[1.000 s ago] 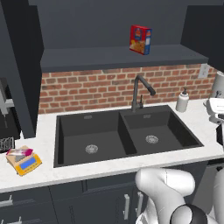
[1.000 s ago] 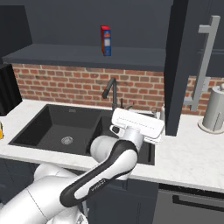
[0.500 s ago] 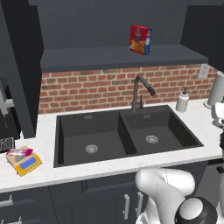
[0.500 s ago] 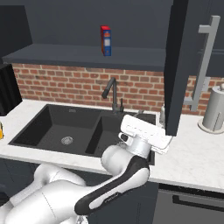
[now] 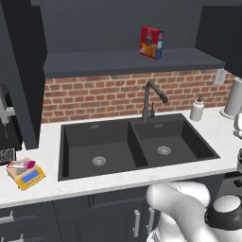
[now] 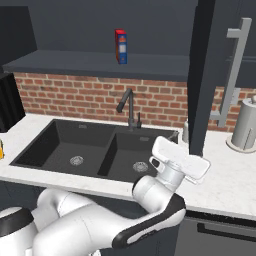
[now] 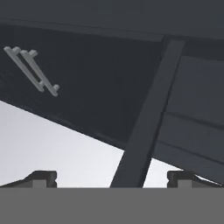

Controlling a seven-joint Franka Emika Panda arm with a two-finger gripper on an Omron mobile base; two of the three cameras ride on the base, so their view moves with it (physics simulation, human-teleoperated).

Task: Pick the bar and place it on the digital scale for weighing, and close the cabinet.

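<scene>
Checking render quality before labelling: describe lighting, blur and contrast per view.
Left base view: even light, bar on digital scale slightly soft. Right base view: dark cabinet door low-contrast, handle bright. Hand view: tilted, open gripper, dim panels.

The open cabinet (image 6: 206, 75) door stands edge-on over the right counter (image 6: 225, 175), its long silver handle (image 6: 234, 65) jutting toward the paper towel roll (image 6: 246, 125), so passage there is narrow. In the hand view the door's edge (image 7: 144, 131) rises between the wide-spread finger tips (image 7: 41, 177). The double sink (image 5: 134, 144) lies open apart from the faucet (image 5: 151, 97); the left counter corner carries the digital scale (image 5: 27, 175) with the bar (image 5: 20, 164) on it.
</scene>
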